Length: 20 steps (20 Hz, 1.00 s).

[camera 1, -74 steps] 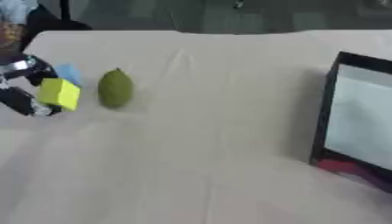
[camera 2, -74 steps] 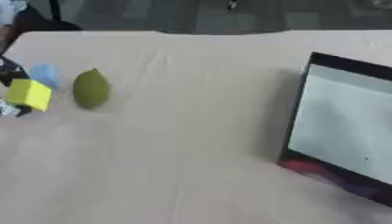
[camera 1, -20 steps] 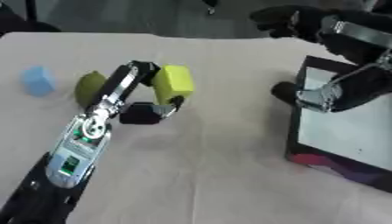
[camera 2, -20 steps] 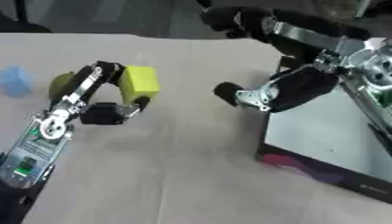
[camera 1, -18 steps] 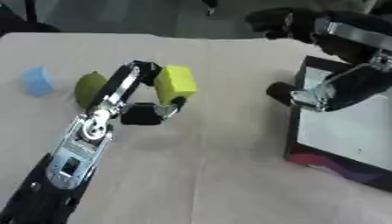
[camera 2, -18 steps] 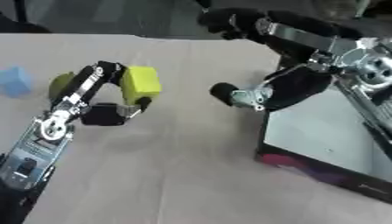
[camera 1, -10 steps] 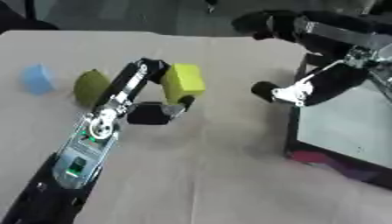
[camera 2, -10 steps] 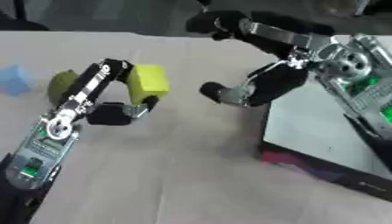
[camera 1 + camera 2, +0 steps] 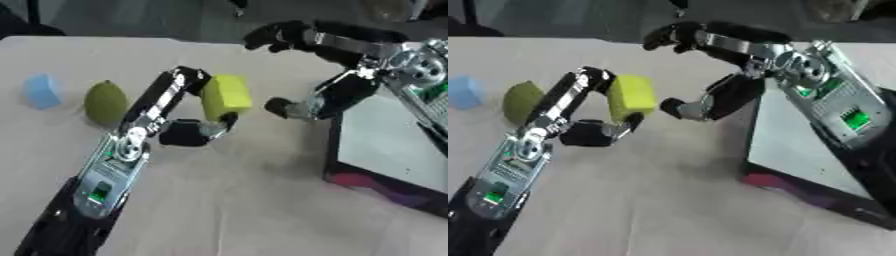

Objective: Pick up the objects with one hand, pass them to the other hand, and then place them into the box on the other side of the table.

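**Q:** Progress so far, nearest things first?

**A:** Nearest is the robot's left hand [image 9: 188, 120], reaching up from the near left corner of the cloth-covered table [image 9: 227, 210]. Its fingers and thumb pinch a yellow-green foam block [image 9: 226, 98], held up above the middle of the table. So the pick-up looks done, and the pass is what is in hand now.

**Q:** And the receiving side?

**A:** The robot's right hand [image 9: 710, 75] comes in from the far right, spread wide, thumb low and fingers high, with the opening turned toward the block. It sits just beside the block, and I see no contact yet. It holds nothing.

**Q:** Where must the block end up?

**A:** In the flat black-rimmed box with a pale floor [image 9: 389, 150] along the table's right edge. No object is visible in it, though the right arm hides part of it.

**Q:** What remains?

**A:** For this block, I judge: closing the right hand on it, release by the left, then the placement in the box. Farther back, near the table's left edge, a green rounded fruit-like object [image 9: 105, 101] and a light blue small block [image 9: 41, 90] lie on the cloth, near each other and untouched. Those would each need the whole cycle.
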Each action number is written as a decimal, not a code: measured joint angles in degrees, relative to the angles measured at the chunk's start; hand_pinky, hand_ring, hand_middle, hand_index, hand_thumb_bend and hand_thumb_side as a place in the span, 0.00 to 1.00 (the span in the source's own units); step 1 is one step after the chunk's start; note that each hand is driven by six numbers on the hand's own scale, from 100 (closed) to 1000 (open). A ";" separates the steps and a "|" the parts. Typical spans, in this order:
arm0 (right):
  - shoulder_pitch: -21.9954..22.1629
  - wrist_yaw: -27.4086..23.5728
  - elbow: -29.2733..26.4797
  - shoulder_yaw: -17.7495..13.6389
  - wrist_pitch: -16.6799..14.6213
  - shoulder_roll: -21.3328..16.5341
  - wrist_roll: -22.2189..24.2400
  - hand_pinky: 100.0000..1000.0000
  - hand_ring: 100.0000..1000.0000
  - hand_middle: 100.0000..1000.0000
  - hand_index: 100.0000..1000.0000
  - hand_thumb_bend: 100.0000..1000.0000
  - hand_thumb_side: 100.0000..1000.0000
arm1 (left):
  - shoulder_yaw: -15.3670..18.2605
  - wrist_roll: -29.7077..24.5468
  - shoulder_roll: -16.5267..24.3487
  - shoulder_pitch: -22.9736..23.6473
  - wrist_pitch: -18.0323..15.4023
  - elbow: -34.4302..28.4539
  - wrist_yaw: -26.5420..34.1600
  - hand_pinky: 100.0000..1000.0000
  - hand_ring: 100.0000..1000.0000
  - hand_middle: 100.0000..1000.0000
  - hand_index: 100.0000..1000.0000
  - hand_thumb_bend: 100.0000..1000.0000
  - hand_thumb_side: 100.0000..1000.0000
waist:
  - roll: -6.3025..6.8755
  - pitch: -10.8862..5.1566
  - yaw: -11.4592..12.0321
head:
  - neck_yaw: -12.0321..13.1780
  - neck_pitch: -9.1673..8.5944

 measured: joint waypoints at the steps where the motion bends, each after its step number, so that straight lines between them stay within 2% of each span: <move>1: -0.02 0.45 0.60 0.19 -0.40 0.17 0.17 0.96 1.00 0.95 0.91 0.26 0.19 | -0.10 0.18 -0.19 -0.04 -0.25 0.04 -0.31 0.68 0.52 0.36 0.44 0.00 0.15 | -0.02 0.00 0.10 | -0.14 0.00; 7: -0.52 2.58 3.28 0.97 -2.58 1.28 1.10 0.95 1.00 0.94 0.91 0.28 0.18 | -0.46 1.40 -1.08 -0.47 -1.71 0.35 -0.68 0.67 0.51 0.36 0.43 0.00 0.21 | -0.33 0.00 0.52 | -0.96 0.00; 16: -0.81 5.42 6.04 1.38 -4.51 2.12 0.56 0.95 1.00 0.93 0.90 0.28 0.18 | -1.21 4.03 -1.86 -0.99 -4.56 0.37 2.52 0.67 0.50 0.35 0.43 0.00 0.28 | -0.59 0.00 1.03 | -1.96 -0.01; 20: -0.86 5.69 6.69 1.46 -4.94 2.49 -0.01 0.95 1.00 0.90 0.88 0.23 0.18 | -1.54 4.23 -2.02 -1.02 -5.61 0.46 4.67 0.67 0.50 0.35 0.43 0.00 0.29 | -0.59 0.00 1.22 | -2.23 -0.03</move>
